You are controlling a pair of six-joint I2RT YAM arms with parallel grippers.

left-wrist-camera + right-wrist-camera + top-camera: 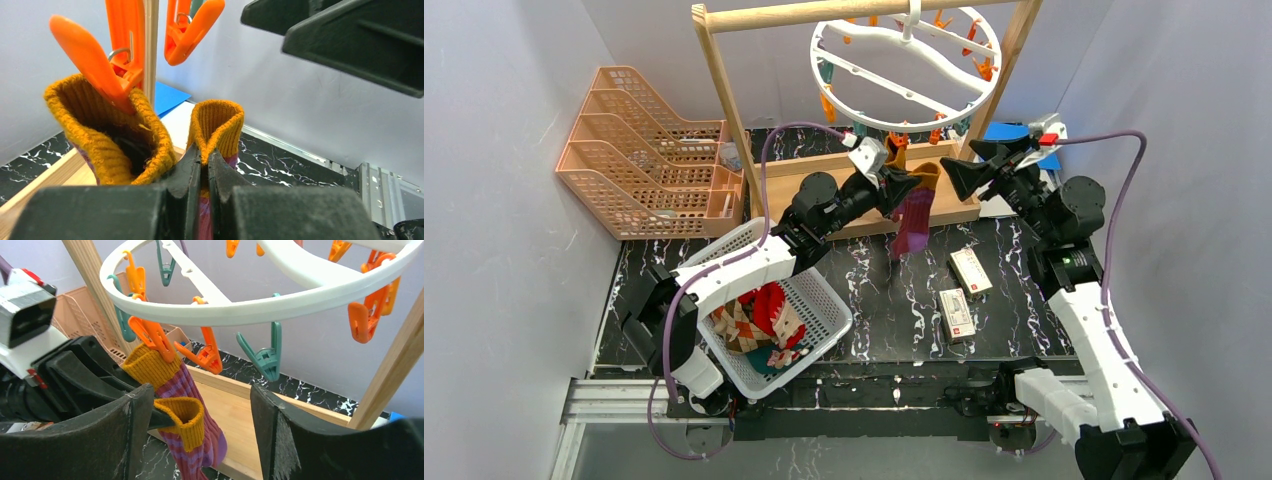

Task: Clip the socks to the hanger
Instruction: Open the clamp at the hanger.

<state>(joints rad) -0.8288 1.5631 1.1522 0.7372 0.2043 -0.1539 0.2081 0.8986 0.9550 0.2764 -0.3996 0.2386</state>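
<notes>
Socks: left gripper pinches the loose cuff, right gripper spread; my tug could strip the clipped cuff from its orange clip.

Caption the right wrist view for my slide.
Left gripper pinches the orange cuff of a purple sock beside its mate, already clipped to the white hanger.

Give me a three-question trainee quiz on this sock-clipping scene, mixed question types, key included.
1. True or false: the left gripper is shut on a sock's orange cuff.
2. Which colour is the clip biting the other purple sock? A teal, B orange, C white.
3. Fill in: the right gripper is ___.
Key: 1 true; 2 B; 3 open.
</notes>
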